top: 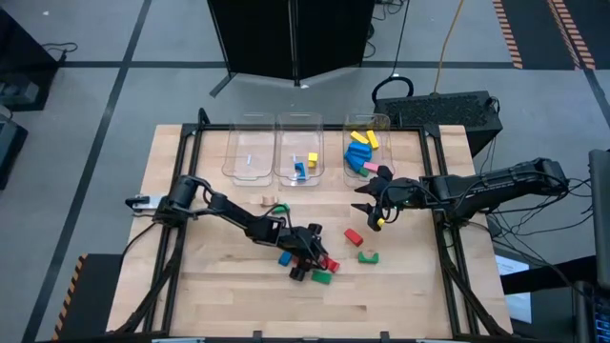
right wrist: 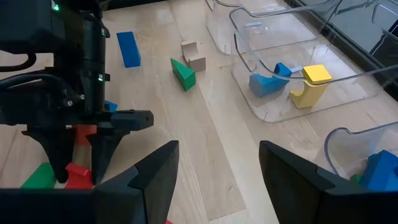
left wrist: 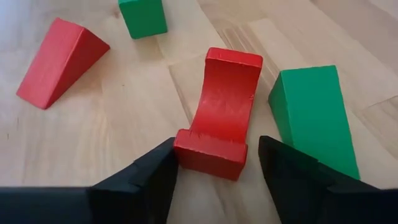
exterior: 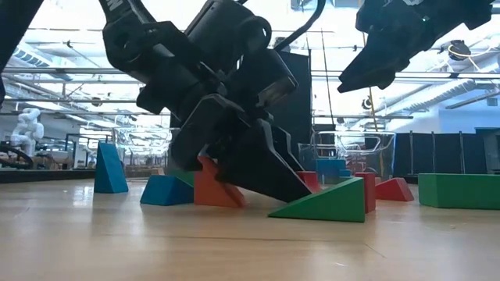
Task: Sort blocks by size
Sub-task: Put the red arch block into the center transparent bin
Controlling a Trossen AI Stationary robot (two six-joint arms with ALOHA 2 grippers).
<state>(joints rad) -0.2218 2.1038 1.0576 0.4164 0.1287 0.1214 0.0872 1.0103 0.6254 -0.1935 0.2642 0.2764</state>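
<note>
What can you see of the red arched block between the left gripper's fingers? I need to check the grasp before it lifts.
The red arched block looks like painted wood, with a concave scooped face turned up and squared ends. It lies flat on the wooden table, beside a green wedge. The left gripper straddles its near end, one finger touching a corner, jaws not yet clamped.

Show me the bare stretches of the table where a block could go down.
Free: the wooden table's near-left corner, and the near-right stretch past the green arched block. Also free: left of the three clear plastic bins. Crowded: around the left pincer, open astride a red arched block beside a green wedge.
</note>
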